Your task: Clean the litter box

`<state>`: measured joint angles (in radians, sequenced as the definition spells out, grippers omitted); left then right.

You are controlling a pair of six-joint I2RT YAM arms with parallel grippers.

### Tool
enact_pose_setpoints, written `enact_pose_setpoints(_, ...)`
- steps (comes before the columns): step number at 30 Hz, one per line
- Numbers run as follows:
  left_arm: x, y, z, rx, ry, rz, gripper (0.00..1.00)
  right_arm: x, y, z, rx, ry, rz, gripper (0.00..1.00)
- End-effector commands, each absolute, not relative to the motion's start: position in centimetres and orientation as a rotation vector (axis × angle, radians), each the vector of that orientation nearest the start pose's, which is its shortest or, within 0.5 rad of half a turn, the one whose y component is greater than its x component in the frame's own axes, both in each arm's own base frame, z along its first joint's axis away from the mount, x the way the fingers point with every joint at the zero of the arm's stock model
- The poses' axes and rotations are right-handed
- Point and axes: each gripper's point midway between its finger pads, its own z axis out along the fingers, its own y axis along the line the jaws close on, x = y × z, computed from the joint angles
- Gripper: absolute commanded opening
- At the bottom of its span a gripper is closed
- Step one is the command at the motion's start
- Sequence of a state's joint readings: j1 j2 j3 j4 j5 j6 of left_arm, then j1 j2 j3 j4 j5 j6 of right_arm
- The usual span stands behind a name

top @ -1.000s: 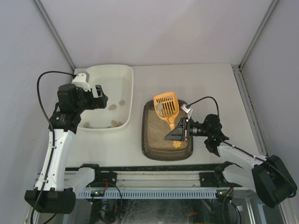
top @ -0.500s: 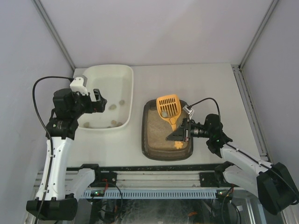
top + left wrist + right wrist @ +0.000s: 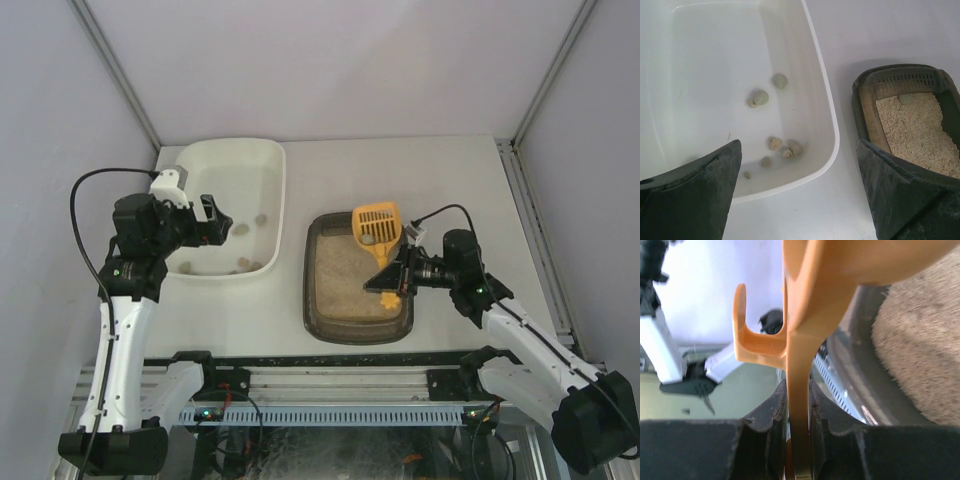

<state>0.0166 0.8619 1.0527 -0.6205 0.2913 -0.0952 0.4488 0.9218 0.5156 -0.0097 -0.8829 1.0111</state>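
The right tool is clamped on the handle of the orange scoop, which is held, one clump aboard, over the far end of the litter box at mid-table. The left tool is spread apart, empty, above the white tub, where several clumps lie. The task is judged partway done, with this scoopful yet to be dumped.

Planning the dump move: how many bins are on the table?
2. The white tub sits at the far left; the litter box lies to its right, with the scoop over its far end. No other bin shows in any view.
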Motion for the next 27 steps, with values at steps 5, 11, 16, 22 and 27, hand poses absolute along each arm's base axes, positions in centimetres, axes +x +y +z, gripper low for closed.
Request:
enact_pose_setpoints(5,28.1,-4.2,27.4,0.046,2.012,-0.314,1.0,15.9,23.5,19.3,0.064,2.285,1.717,0.0)
enact_pose_setpoints(11,28.3,-3.9,27.4,0.02,2.007,-0.319,1.0,15.7,24.2,18.7,0.023,2.318,1.728,0.0)
enact_pose_setpoints(16,28.2,-3.4,27.8,-0.003,2.0,-0.318,1.0,15.9,24.9,19.1,0.011,2.295,1.736,0.0)
enact_pose_setpoints(22,29.4,-0.7,27.7,-0.067,2.091,-0.252,1.0,17.1,25.5,18.7,-0.052,2.349,1.636,0.0)
enact_pose_setpoints(27,31.1,1.8,29.2,-0.146,2.139,-0.24,1.0,19.3,29.6,21.4,-0.319,2.393,1.553,0.0)
